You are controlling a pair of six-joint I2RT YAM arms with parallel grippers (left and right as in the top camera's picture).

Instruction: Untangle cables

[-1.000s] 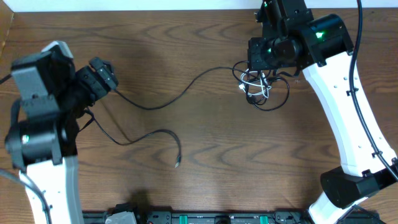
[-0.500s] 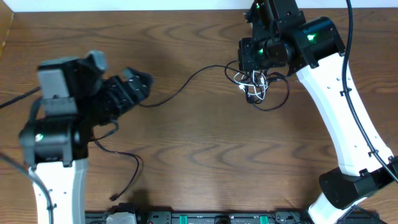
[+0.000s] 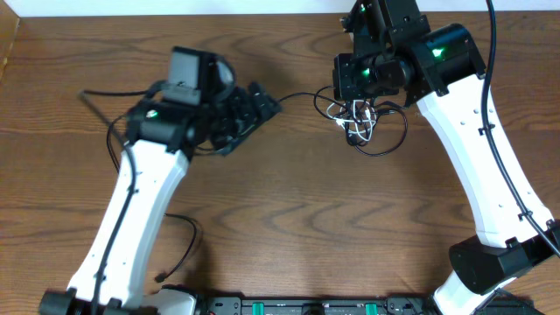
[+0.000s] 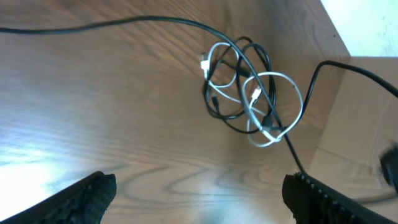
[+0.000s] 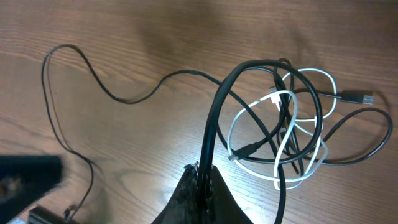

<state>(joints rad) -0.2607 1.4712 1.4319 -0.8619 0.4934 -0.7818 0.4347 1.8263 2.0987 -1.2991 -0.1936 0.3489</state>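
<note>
L gripper (image 3: 262,101): fingers spread wide, nothing between them; far centre, just left of the knot.
Long thin black cable (image 3: 302,94): runs left from knot across brown wooden table (image 3: 289,219).
Knot of thin black cords (image 3: 360,127): far right, w/ a looped white cord (image 4: 278,74).
R gripper (image 5: 202,179): fingers pressed together, pinching a black loop of the knot.
</note>
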